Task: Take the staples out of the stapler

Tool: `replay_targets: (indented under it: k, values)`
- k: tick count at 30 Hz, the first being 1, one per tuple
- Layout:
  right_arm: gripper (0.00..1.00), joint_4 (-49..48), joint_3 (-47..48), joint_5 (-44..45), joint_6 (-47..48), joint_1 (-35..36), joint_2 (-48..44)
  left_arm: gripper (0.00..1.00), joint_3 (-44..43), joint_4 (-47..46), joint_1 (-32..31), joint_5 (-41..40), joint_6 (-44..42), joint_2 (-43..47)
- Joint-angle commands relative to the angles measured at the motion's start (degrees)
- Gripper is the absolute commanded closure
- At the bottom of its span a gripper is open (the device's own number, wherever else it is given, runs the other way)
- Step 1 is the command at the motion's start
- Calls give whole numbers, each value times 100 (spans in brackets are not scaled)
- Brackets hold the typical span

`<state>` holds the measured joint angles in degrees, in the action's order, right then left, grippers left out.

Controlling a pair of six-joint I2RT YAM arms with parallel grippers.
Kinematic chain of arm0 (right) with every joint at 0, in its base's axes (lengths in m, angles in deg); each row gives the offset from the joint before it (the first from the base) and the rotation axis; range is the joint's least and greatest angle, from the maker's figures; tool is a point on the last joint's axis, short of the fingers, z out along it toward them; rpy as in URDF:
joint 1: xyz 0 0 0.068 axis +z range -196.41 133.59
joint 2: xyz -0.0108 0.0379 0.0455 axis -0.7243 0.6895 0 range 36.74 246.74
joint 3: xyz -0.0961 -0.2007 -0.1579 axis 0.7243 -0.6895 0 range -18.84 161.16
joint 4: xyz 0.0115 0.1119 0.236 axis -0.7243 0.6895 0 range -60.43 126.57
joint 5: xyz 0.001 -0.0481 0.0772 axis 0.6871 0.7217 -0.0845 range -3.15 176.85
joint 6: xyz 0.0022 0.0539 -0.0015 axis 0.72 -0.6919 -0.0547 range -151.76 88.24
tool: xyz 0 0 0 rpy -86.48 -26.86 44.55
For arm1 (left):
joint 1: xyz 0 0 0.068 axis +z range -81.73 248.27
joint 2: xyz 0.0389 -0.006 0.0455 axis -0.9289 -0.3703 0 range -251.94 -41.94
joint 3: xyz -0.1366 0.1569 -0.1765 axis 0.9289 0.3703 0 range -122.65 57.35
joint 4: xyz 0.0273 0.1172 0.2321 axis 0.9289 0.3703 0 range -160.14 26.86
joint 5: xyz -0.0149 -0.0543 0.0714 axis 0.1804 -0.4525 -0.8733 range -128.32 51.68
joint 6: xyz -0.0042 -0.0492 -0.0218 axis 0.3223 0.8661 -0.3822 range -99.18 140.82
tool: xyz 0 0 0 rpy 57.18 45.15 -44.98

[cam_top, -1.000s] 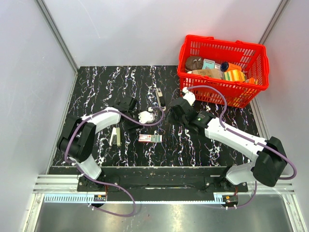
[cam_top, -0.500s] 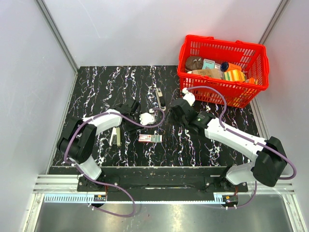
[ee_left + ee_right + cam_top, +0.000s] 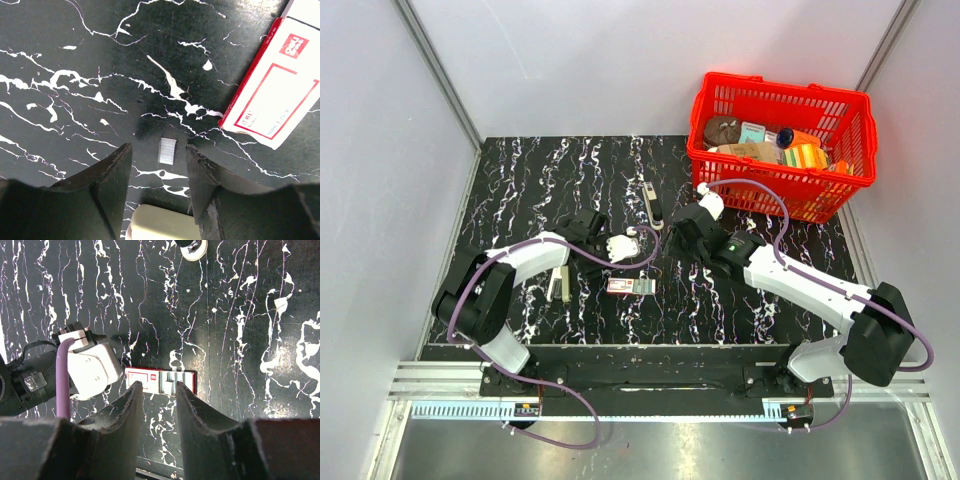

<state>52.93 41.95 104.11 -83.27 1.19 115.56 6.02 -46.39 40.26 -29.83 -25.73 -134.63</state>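
The left gripper (image 3: 158,149) is open and empty, with its jaws on either side of a short staple strip (image 3: 167,150) lying on the table (image 3: 75,45) near the staple box (image 3: 272,100). The right gripper (image 3: 156,386) is also open, above that box. The stapler (image 3: 653,204) lies further back, and the red basket (image 3: 785,90) of small items fills the far right corner.

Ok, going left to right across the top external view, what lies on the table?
In order: cream-and-black bar → red-and-white cardboard staple box → right hand → red plastic basket.
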Motion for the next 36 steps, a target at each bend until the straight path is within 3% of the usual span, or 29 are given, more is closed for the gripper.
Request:
replay_targets:
  k: [1,7,21,25,31,36]
  values:
    - [61,-191,11,-3,-53,-48,-87,48,176,139,15,-234,-21,75]
    - [61,-200,-6,-3,-70,-48,-104,49,150,218,15,-172,-109,32]
    - [62,-200,20,-20,-44,-48,-122,85,-8,525,24,-111,-189,-153]
    - [62,-208,20,-20,-26,-48,-157,84,-219,683,24,82,-66,-171]
    - [62,-200,-15,15,0,-48,-236,58,-342,745,6,135,-30,-259]
    - [62,-208,2,6,0,-48,-201,56,-377,737,15,126,-21,-303]
